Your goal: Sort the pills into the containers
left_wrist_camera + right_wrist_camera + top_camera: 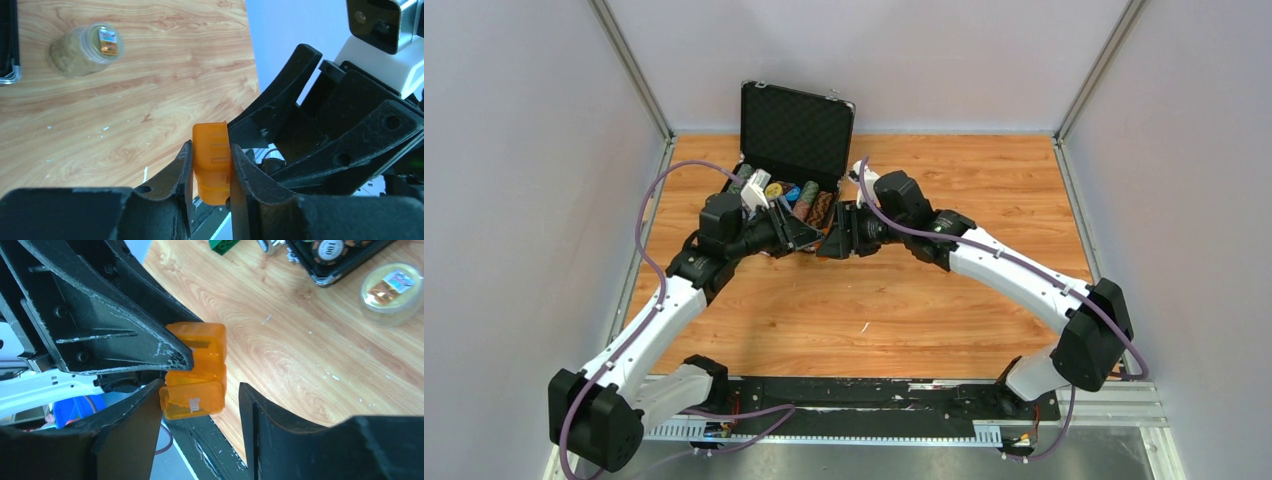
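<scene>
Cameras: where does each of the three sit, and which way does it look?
Top: above and behind the arms, both shown; looks down on table and black case.
Left wrist: on the left arm, looks along the left gripper pinching the orange box.
Right wrist: on the right arm, looks past the open right gripper around that box.
Shared: both wrist views show box and jar.

Bright, even, diffuse light throughout. Only faint, soft-edged shadows lie on the counter (904, 300). The overhead view is sharp; both wrist views turn slightly soft up close.
</scene>
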